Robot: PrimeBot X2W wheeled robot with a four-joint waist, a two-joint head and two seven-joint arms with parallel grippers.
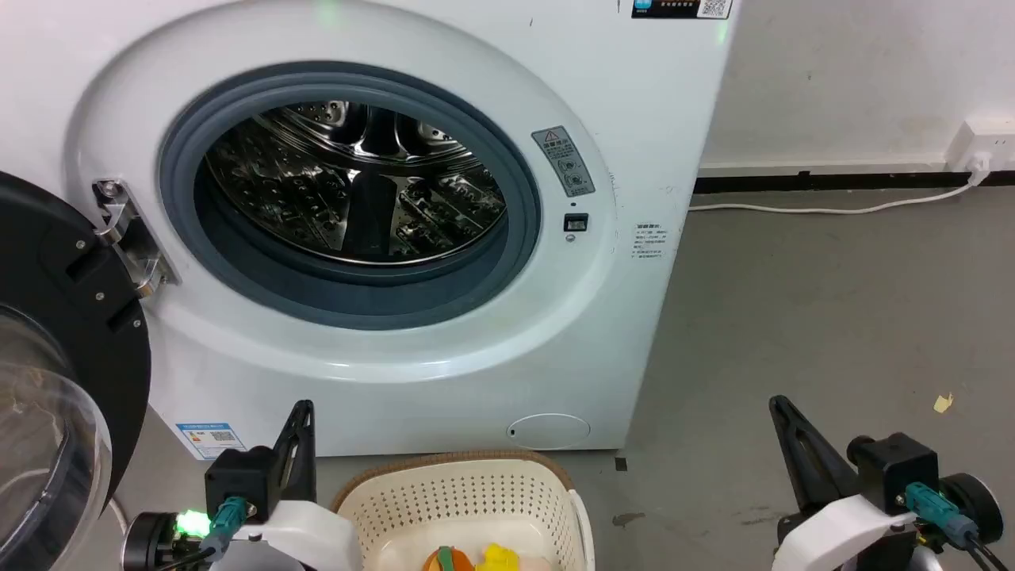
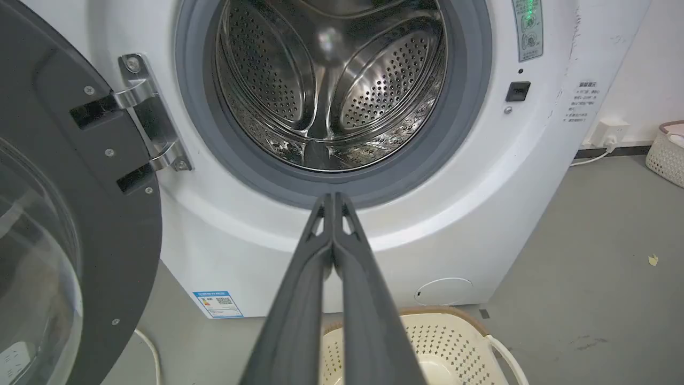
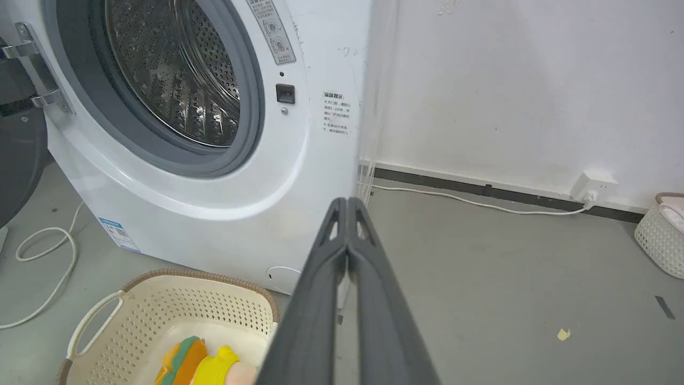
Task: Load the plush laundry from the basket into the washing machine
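Washer [image 1: 650, 119] dead ahead. Its door [image 1: 71, 317] is swung wide on the washer's left, so the way into the drum [image 1: 357, 182] is clear. The drum looks empty, though its lowest part sits behind the grey lip and I can't be sure.

Basket [image 1: 460, 496] stands on the floor at the washer's foot, just below the opening, which makes for a short lift. Both toys lie in it on the side away from the washer: orange toy [image 3: 187, 361] with green trim, yellow toy [image 3: 216, 369] pressed against it. By my reading, nothing is loaded yet.

My left gripper [image 2: 332, 199] has its fingers flat together and holds nothing. It points at the lower edge of the washer's opening.

My right gripper [image 3: 347, 202] is likewise closed and empty, pointing past the washer's right corner.

Whichever goes in must spread first. The toys touch, so one pinch may catch both.
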